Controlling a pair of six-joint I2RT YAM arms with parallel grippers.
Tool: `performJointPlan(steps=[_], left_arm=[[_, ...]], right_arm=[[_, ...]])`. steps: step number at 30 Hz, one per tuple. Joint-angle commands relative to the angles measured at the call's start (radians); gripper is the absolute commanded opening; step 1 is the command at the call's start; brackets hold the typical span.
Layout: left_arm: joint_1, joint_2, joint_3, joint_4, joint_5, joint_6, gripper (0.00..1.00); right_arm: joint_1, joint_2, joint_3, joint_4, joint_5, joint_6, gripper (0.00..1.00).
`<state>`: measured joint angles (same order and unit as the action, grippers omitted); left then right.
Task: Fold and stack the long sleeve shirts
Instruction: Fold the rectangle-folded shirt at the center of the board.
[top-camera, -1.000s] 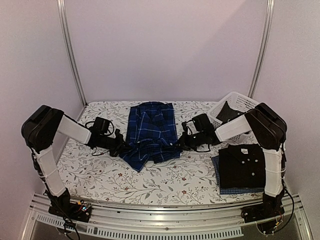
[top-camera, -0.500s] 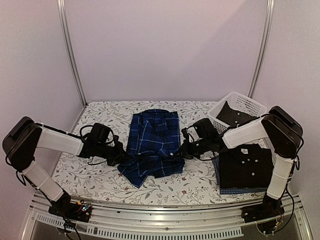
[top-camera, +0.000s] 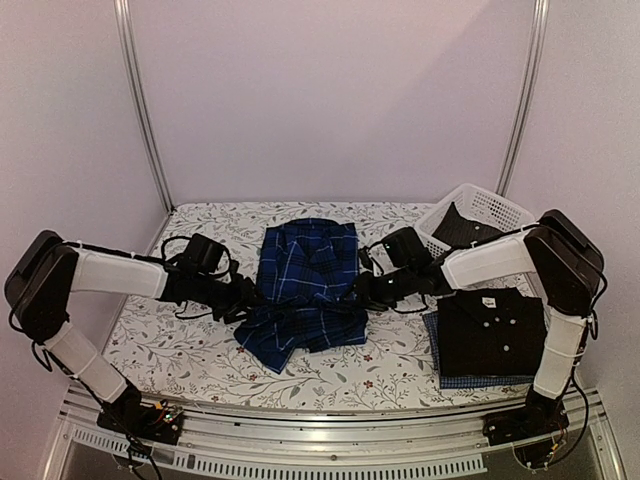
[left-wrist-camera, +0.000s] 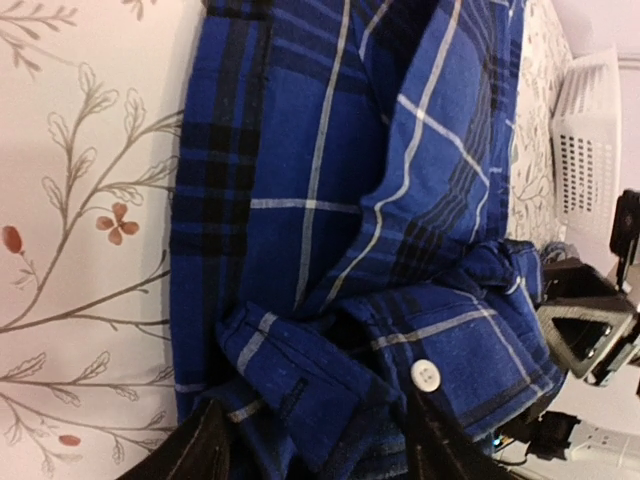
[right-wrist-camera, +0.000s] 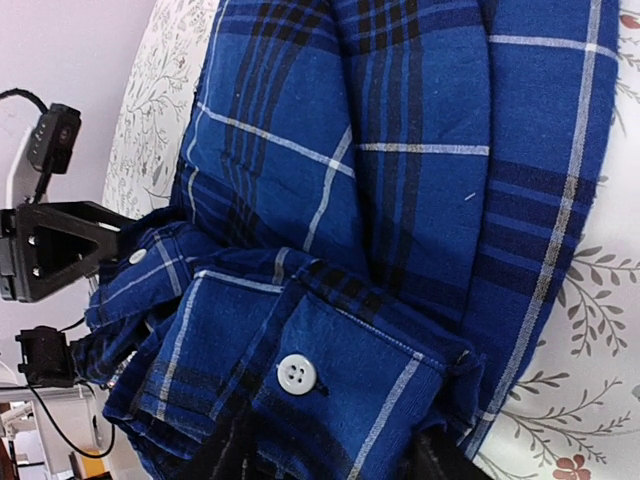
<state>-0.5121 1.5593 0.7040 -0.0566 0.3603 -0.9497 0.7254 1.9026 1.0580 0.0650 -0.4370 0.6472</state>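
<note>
The dark blue plaid shirt (top-camera: 305, 285) lies in the middle of the table, collar at the far end, its near part bunched with the cuffs folded in. My left gripper (top-camera: 243, 298) is at its left edge and my right gripper (top-camera: 365, 290) at its right edge. In the left wrist view the fingers of the left gripper (left-wrist-camera: 315, 460) stand apart with a buttoned cuff (left-wrist-camera: 330, 380) lying loose between them. In the right wrist view the right gripper (right-wrist-camera: 335, 460) is likewise open around the other cuff (right-wrist-camera: 340, 380). A folded black shirt (top-camera: 487, 330) rests on a folded blue check shirt (top-camera: 450, 380) at the near right.
A white lattice basket (top-camera: 490, 205) stands at the back right with a dark garment (top-camera: 460, 228) in it. The table wears a floral cloth (top-camera: 190, 340). Metal posts (top-camera: 140, 110) rise at the back corners.
Both grippers were shut on the plaid shirt's sides; now their jaws have parted and the cloth lies loose. They have risen slightly since half a second ago.
</note>
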Motion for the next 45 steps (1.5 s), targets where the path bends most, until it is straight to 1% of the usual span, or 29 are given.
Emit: performJointPlan(steps=[1,4,7,9,11,12,14,18,21,23,25,26,29,31,42,45], left_arm=[[0.004,-0.055,0.053,-0.114,-0.038,0.101,0.63],[0.01,-0.088,0.03,-0.138,-0.036,0.123,0.68],[0.011,-0.132,-0.001,-0.145,-0.034,0.135,0.74],[0.012,-0.16,-0.02,-0.147,-0.031,0.144,0.79],[0.012,-0.184,-0.037,-0.159,-0.036,0.149,0.8],[0.011,-0.192,-0.043,-0.162,-0.041,0.154,0.78],[0.011,-0.196,-0.051,-0.16,-0.041,0.161,0.73],[0.001,-0.166,-0.046,-0.133,-0.002,0.184,0.53],[-0.006,-0.131,-0.036,-0.128,0.002,0.193,0.36],[-0.011,-0.112,-0.032,-0.126,0.005,0.198,0.28],[-0.016,-0.095,-0.031,-0.121,0.011,0.2,0.23],[-0.017,-0.087,-0.031,-0.114,0.02,0.202,0.22],[-0.019,-0.054,-0.017,-0.095,0.029,0.207,0.21],[-0.02,-0.028,0.005,-0.087,0.035,0.212,0.21],[-0.017,0.119,0.185,-0.107,0.05,0.254,0.2],[-0.01,0.156,0.222,-0.116,0.046,0.254,0.2]], right_arm=[[0.0,-0.06,0.019,-0.062,0.032,-0.041,0.51],[0.008,-0.106,0.0,-0.113,0.08,-0.062,0.6],[0.016,-0.15,-0.032,-0.126,0.111,-0.081,0.71],[0.024,-0.171,-0.048,-0.134,0.124,-0.09,0.75],[0.04,-0.187,-0.053,-0.152,0.158,-0.105,0.76],[0.045,-0.189,-0.054,-0.158,0.172,-0.112,0.75],[0.046,-0.186,-0.058,-0.16,0.177,-0.119,0.71],[0.046,-0.156,-0.038,-0.159,0.186,-0.134,0.52],[0.046,-0.117,-0.015,-0.164,0.191,-0.144,0.37],[0.045,-0.1,-0.01,-0.166,0.186,-0.148,0.31],[0.046,-0.09,-0.01,-0.165,0.181,-0.147,0.3],[0.046,-0.088,-0.011,-0.165,0.177,-0.147,0.3],[0.046,-0.077,-0.004,-0.161,0.174,-0.148,0.36],[0.046,-0.07,0.009,-0.164,0.176,-0.149,0.37],[0.0,-0.001,0.121,-0.163,0.144,-0.16,0.3],[-0.019,0.026,0.169,-0.163,0.129,-0.162,0.29]])
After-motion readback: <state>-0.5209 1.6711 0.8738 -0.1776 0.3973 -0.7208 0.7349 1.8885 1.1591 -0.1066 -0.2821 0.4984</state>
